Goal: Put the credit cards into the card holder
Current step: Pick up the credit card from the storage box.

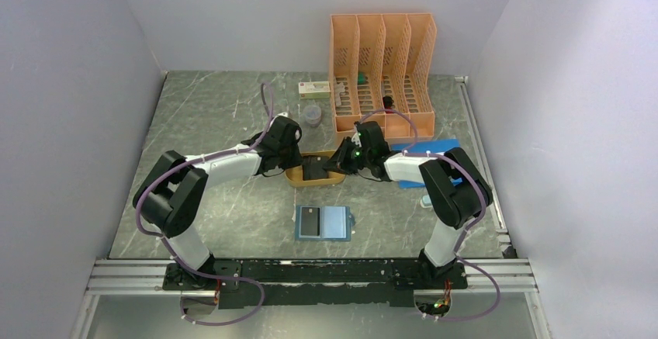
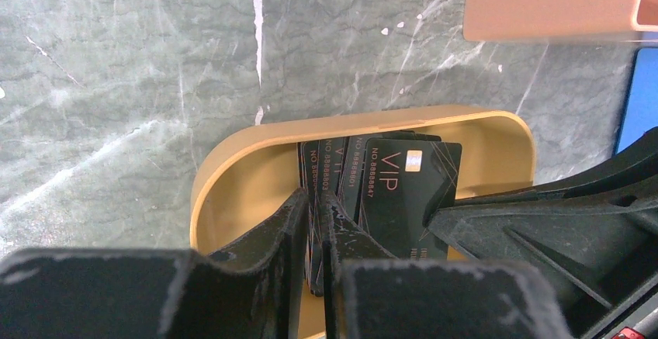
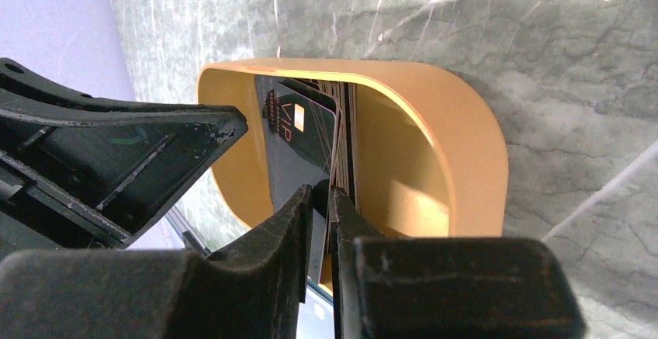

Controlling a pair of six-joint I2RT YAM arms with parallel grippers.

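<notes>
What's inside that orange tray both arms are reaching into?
Black VIP cards, in a fanned pile, pinched by the left end effector and the right end effector. Fingers hide their lower parts and the floor of the tray.

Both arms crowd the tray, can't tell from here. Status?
Left tool shut on credit cards in orange tray. Right tool pinching same stack's edge. Card holder open, one card on it. Nothing else in the way.

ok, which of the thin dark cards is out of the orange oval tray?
The lone dark card lying flat on the left half of the open teal wallet; the other cards lie overlapping in a pile inside the orange oval tray.
</notes>
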